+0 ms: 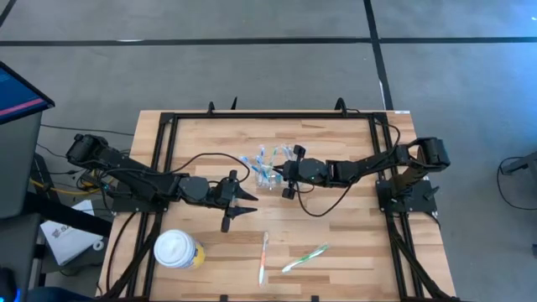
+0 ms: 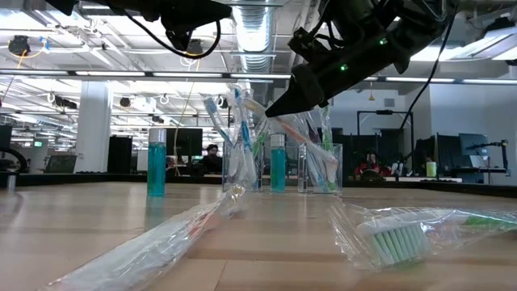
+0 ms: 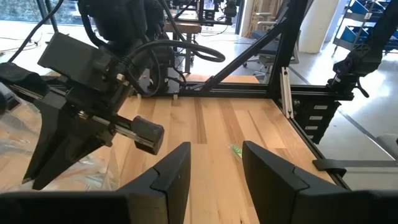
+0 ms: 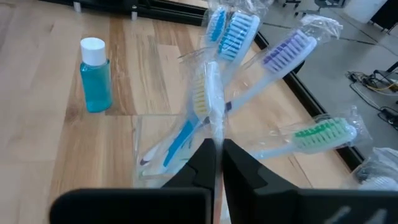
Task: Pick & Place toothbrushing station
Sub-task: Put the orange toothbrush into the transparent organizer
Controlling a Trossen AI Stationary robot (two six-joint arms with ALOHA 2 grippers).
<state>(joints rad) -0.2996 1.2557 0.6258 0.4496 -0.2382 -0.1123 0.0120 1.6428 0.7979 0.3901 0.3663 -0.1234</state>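
Risk lay with the right gripper (image 4: 217, 163), clenched on a wrapped toothbrush (image 4: 207, 102); lifting could tip the toothbrushing station (image 4: 163, 146); left gripper (image 3: 214, 168) waited, jaws apart.

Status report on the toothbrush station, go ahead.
Right gripper shut on a wrapped toothbrush. Left gripper open, waiting alongside. Other wrapped toothbrushes lie clear.

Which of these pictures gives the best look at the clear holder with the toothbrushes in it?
The right wrist view: the clear holder shows partly, low in the middle, wrapped brushes fanning out. The low view shows it side-on, farther back; the high view only a small cluster; the left wrist view doesn't clearly show it.
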